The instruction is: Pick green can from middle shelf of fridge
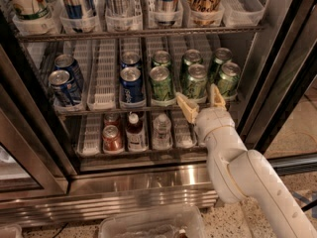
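Note:
The fridge point(277, 68) stands open before me. Its middle shelf point(106, 73) carries white lane trays with blue cans point(131, 83) on the left and several green cans on the right. The nearest green cans are at the front: one point(161, 83), one point(194, 79) and one point(227, 79). My gripper point(200, 102) is open, on a cream arm rising from the lower right. Its fingertips sit just above and in front of the shelf's front edge, straddling the middle front green can's lane without touching it.
The top shelf point(143, 32) holds tall cans and cups. The bottom shelf holds a red can point(112, 139) and small bottles point(133, 132). A ribbed steel base point(124, 192) runs below. A dark door frame point(290, 63) is at right. A clear plastic bin point(148, 224) sits on the floor.

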Available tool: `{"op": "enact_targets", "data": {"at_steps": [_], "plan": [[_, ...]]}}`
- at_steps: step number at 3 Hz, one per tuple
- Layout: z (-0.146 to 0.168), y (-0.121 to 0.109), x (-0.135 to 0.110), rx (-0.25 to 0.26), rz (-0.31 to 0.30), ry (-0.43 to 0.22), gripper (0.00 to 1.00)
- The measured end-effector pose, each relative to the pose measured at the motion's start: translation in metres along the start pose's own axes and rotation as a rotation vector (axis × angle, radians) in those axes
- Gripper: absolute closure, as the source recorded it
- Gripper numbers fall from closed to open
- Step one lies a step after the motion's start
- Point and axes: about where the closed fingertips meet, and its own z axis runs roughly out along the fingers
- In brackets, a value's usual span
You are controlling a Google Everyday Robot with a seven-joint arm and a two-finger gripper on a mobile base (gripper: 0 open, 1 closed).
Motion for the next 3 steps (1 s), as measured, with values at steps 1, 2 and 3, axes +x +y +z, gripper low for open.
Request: {"op": "enact_targets", "data": {"at_steps": [1,2,3], "plan": [[0.009,-0.004,0.001,0.0,0.007,0.002,0.24],[0.019,-0.007,0.005,-0.003,0.014,0.01,0.24],[0.031,-0.008,0.01,-0.013,0.017,0.016,0.24]]}}
